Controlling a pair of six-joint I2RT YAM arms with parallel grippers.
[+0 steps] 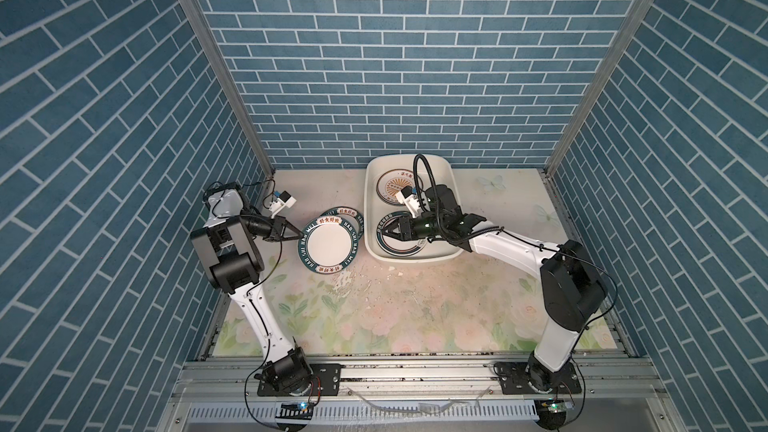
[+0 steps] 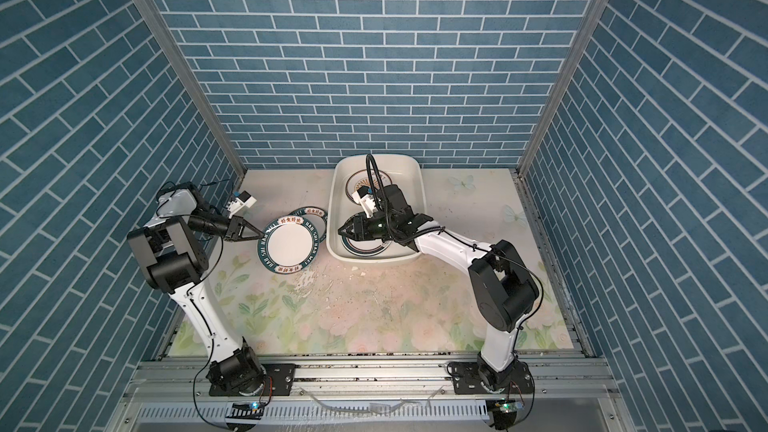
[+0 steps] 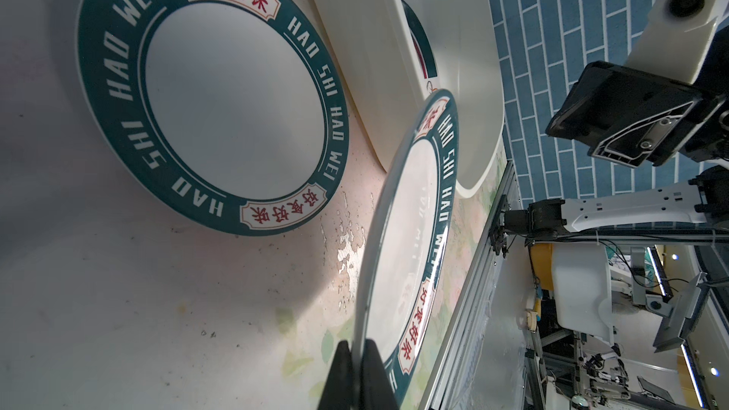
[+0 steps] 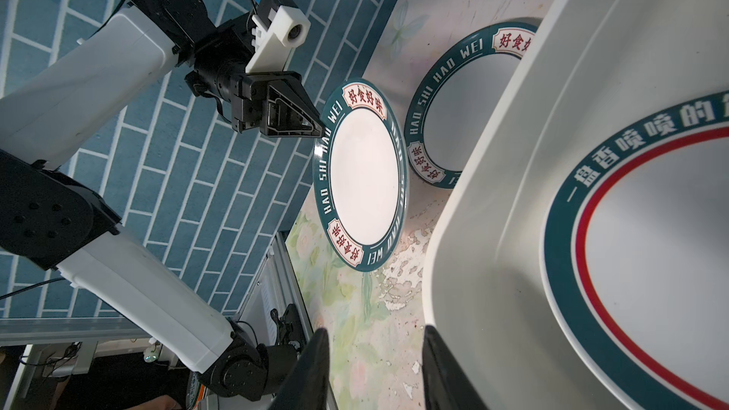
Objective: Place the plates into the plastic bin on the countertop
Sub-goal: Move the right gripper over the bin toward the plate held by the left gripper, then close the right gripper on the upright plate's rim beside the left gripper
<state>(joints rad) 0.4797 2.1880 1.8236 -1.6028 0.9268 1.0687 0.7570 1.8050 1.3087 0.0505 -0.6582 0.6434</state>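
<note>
Left hand (image 1: 298, 237) pinches the lettered plate (image 1: 330, 244) by its rim, tilted up from the surface (image 1: 374, 305), likely to clear the bin (image 1: 368, 201) wall. Right hand (image 1: 385, 232) spread, empty, over the ringed plate (image 1: 395, 248) inside the bin.

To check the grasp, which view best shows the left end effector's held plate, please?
Right wrist: the held plate shows whole, rim pinched by the left end effector. Left wrist sees it edge-on; both top views, small.
</note>
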